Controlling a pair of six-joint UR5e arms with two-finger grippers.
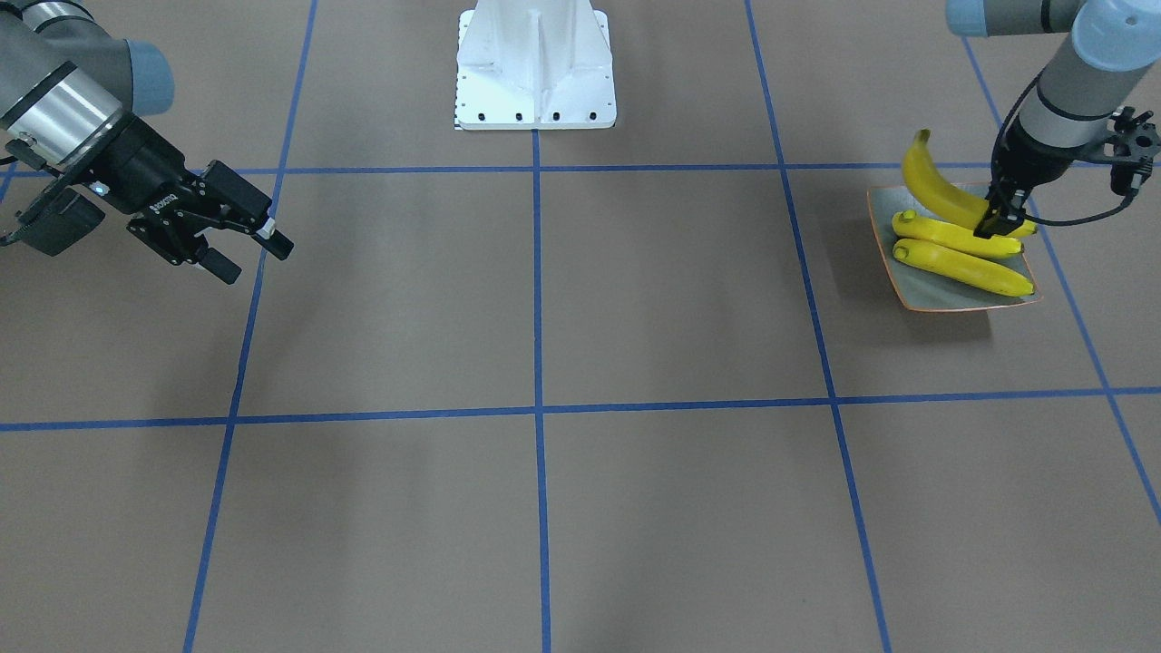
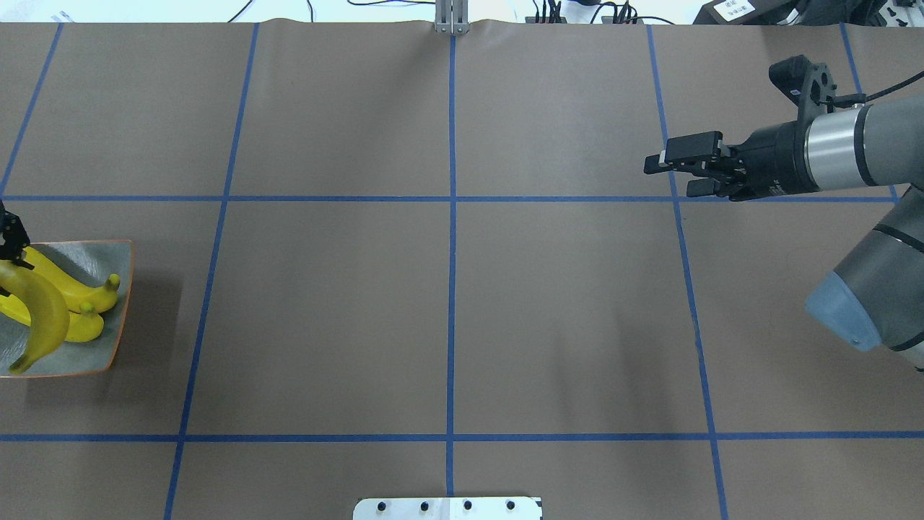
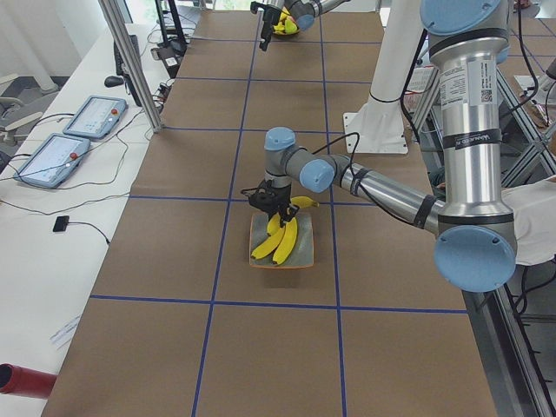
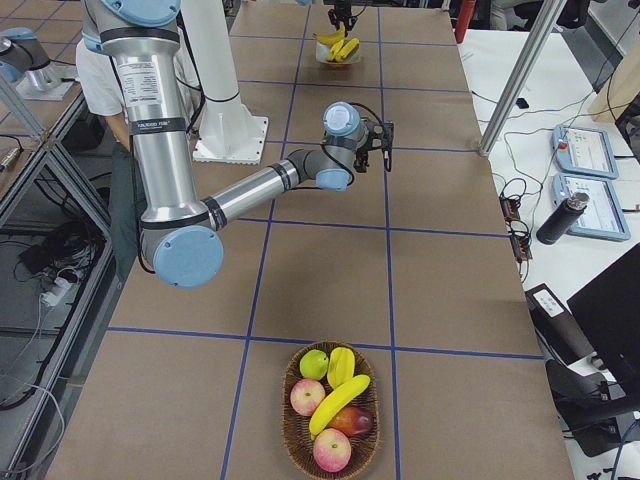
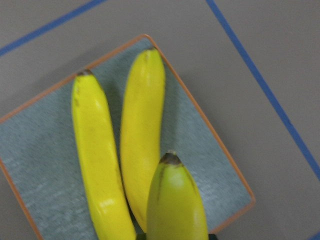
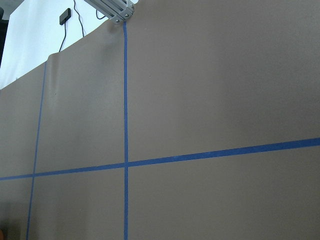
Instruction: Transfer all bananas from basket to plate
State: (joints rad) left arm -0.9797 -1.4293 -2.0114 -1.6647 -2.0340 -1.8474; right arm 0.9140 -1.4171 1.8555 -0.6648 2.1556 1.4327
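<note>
Front-facing: left hand (image 1: 1002, 218) is pointing down over the plate (image 1: 918, 292), clenching one end of the raised banana (image 1: 939, 186) — the free end is tilting up past the rim. Two bananas (image 1: 963, 263) are lying flat on the plate just beside the hand. Right hand (image 1: 245, 247) is hanging released over the brown table (image 1: 671, 290), well apart.

Left wrist: raised banana's tip is hovering over the two.

Right side: basket (image 4: 288, 425) is holding a fourth banana (image 4: 338, 400) among other fruit.
</note>
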